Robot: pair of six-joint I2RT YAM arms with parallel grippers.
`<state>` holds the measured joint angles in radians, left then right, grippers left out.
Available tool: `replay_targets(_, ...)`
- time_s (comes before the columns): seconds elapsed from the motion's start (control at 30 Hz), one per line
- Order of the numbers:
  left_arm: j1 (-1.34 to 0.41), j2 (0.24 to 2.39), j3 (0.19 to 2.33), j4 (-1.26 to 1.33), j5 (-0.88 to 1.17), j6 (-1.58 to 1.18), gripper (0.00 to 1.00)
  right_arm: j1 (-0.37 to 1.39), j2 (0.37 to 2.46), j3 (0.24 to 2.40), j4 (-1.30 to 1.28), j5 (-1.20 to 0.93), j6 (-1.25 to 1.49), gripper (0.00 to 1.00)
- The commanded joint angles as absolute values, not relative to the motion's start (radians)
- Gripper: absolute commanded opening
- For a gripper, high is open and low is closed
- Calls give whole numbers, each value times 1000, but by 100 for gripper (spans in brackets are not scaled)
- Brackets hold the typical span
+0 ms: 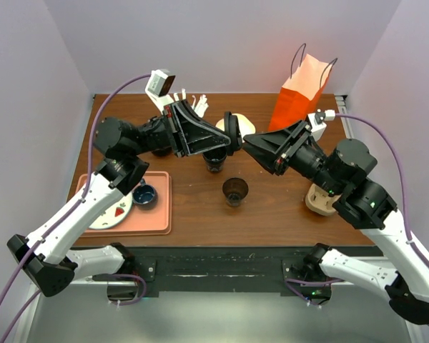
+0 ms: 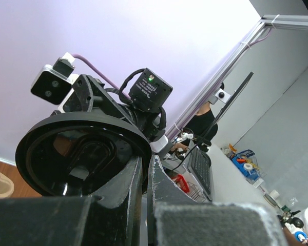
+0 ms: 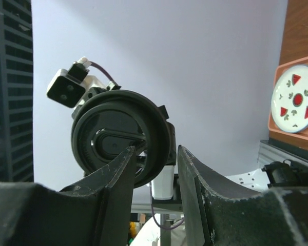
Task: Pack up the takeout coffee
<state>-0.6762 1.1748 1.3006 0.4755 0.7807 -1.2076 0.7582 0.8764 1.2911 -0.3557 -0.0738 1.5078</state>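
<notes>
Nearest, rough matte-black fingers of left claw pinched tight on rim of round black lid: glossy plastic disc with raised ring and oval recess, held on edge above brown wooden table. Right claw with scuffed jaws parted, gripping nothing, one tip just beside lid. Lidless dark tapered cup upright mid-table, apart from lid. Second dark cup just beneath left claw. Creased orange paper bag at back right.
</notes>
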Motion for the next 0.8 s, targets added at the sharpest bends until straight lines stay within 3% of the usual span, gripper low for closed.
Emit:
replay_targets(0.0,-677,1164,1296,552,773,-1203,5,756,873,1287,-273,-97,1532,40)
replay_targets(0.27,-676,1177,1281,604,779,-1227,3,756,908,1269,-212,-156,1537,33)
replay_targets(0.37,-676,1180,1270,621,788,-1241,3,756,911,1269,-198,-143,1525,26)
replay_targets(0.53,-676,1181,1246,618,795,-1243,6,756,922,1267,-155,-147,1499,0)
replay_targets(0.67,-661,1172,1243,517,782,-1189,53,756,916,1270,-166,-108,1448,0)
replay_targets(0.77,-641,1123,1230,324,723,-1071,68,756,925,1319,-253,-63,1326,0)
